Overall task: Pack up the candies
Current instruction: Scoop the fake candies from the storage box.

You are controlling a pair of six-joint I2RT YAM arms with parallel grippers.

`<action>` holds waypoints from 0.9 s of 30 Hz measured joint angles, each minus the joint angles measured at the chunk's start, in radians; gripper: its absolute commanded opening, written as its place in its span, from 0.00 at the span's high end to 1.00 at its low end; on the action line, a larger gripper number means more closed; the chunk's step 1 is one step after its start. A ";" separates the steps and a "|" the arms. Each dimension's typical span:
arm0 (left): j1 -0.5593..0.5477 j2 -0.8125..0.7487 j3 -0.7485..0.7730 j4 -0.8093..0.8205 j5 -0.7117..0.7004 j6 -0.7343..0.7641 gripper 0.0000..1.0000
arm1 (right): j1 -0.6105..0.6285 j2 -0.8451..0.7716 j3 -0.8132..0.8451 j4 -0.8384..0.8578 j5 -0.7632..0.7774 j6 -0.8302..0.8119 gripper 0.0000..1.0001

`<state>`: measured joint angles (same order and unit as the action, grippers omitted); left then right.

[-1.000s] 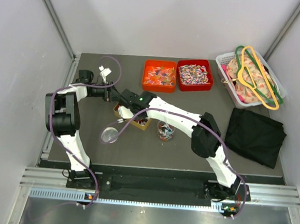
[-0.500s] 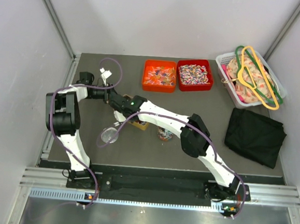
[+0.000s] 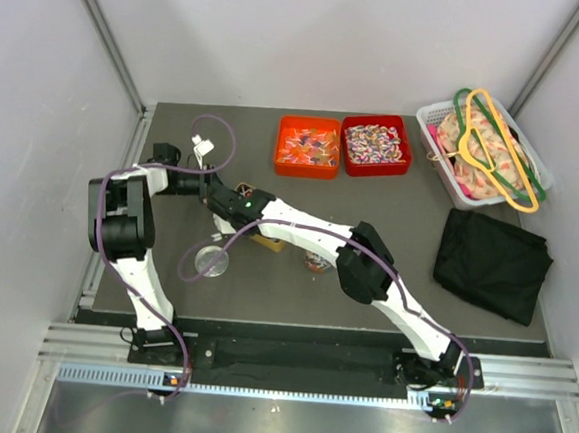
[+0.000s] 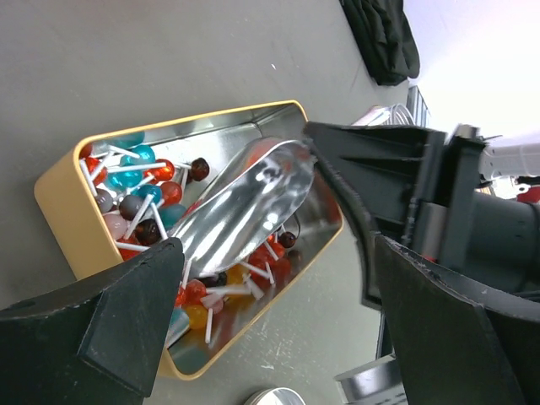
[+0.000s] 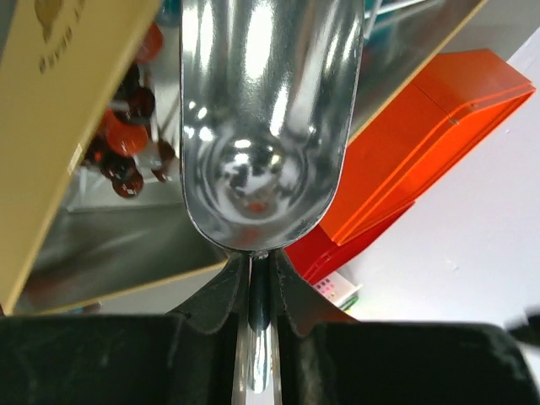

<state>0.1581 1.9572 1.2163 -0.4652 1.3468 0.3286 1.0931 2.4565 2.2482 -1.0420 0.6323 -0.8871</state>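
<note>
The candies (image 3: 373,143), small twist-wrapped sweets, fill the red tray (image 3: 403,161) at the back. My right gripper (image 5: 257,274) is shut on the handle of a shiny metal scoop (image 5: 263,126). The empty scoop's bowl lies tilted inside a yellow tin (image 4: 59,198) of lollipops (image 4: 135,181). The scoop also shows in the left wrist view (image 4: 245,211). From above, the right gripper (image 3: 230,205) covers most of the tin. My left gripper (image 4: 278,278) is open and empty, hovering beside the tin's left end, seen from above (image 3: 210,184).
An orange tray (image 3: 306,166) of mixed-coloured sweets stands left of the red one. A round tin lid (image 3: 211,261) lies near the tin. A small jar (image 3: 314,264) is mostly hidden under the right arm. A white basket (image 3: 433,112) with hangers and a black cloth (image 3: 491,263) are at the right.
My right arm has reached further left, bringing the scoop over and into the yellow tin, close to the left gripper. The left arm has barely moved.
</note>
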 measured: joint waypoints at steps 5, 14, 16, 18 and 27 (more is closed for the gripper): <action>0.004 0.000 0.000 -0.038 0.010 0.035 0.01 | 0.010 0.042 0.031 0.025 0.001 0.025 1.00; 0.005 0.000 0.000 -0.084 0.023 0.071 0.01 | 0.026 0.064 0.058 0.067 0.006 0.023 1.00; 0.006 0.003 0.000 -0.087 0.029 0.075 0.01 | 0.027 0.068 0.060 0.074 0.003 0.025 1.00; 0.007 0.005 0.001 -0.092 0.034 0.085 0.01 | 0.027 0.075 0.069 0.074 -0.008 0.035 1.00; 0.020 0.033 0.036 -0.198 0.063 0.179 0.01 | 0.028 0.075 0.039 0.116 -0.083 0.114 1.00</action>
<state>0.1783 1.9903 1.2526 -0.6628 1.4101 0.5076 1.1210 2.5313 2.2871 -0.9260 0.5491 -0.7727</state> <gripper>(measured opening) 0.990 0.090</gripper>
